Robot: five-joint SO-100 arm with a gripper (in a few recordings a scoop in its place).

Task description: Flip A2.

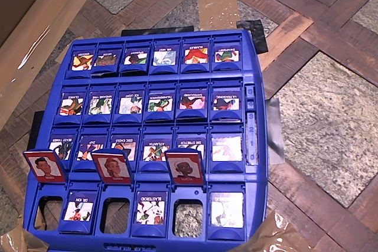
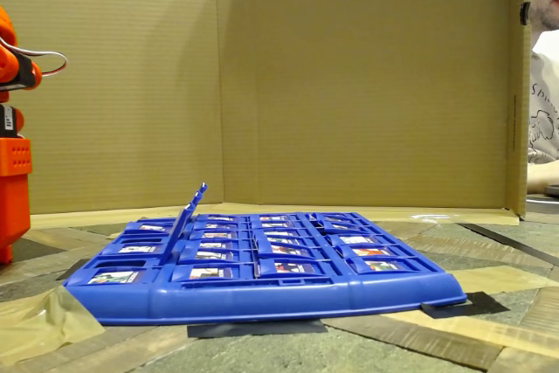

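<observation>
Seeing a cardboard wall [image 2: 349, 85] standing behind the patterned counter [image 2: 262, 351], with a person [image 2: 543, 102] sitting at the fixed view's right edge and an orange arm [image 2: 12, 172] at its left edge

Being unable to tell whether the tool is apart or together

Finding a blue game board [image 1: 255, 146] lying flat on the counter, most tiles lying down with blue faces up; reading "BLASTEROID" and "ATLANTIA" on two of them, and "2 1 0" down the right rim

Noting three red tiles standing raised in the row nearest the overhead view's bottom edge

Finding A2 [image 1: 112, 166] as the middle one, over the second slot from the left, long axis rising out of the board, portrait facing the bottom edge, reading "EMMA"; reading "LUCIA" on the right-hand tile [image 1: 185, 167]

Seeing the raised tiles in the fixed view leaning rightward at the top
</observation>
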